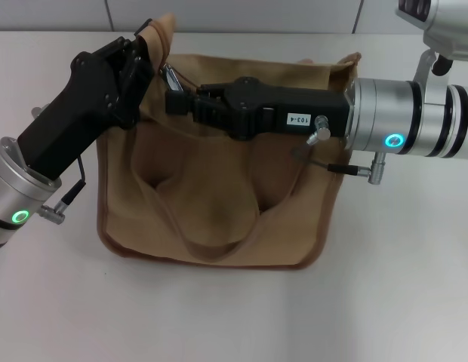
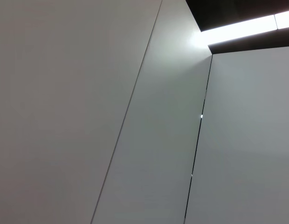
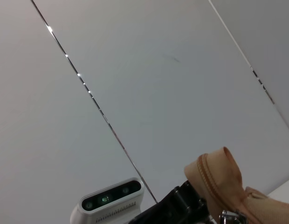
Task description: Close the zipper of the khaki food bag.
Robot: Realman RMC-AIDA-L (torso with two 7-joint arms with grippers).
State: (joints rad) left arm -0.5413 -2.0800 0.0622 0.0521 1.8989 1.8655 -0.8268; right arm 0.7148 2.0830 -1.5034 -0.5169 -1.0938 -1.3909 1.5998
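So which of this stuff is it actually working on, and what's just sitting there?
In use:
bag
zipper pull
left gripper, at the bag's far left corner
right gripper, by the pull

Just there:
white table
wall panels

1. The left arm comes in from the near left, its silver wrist showing a green ring light, the black body angled up toward the far side.
2. The left gripper [image 1: 143, 56] sits at the far left corner, jaws closed on fabric.
3. The right arm reaches in horizontally from the right.
4. The right gripper [image 1: 173, 102] points left, just beside the left one; its jaws look pinched together.
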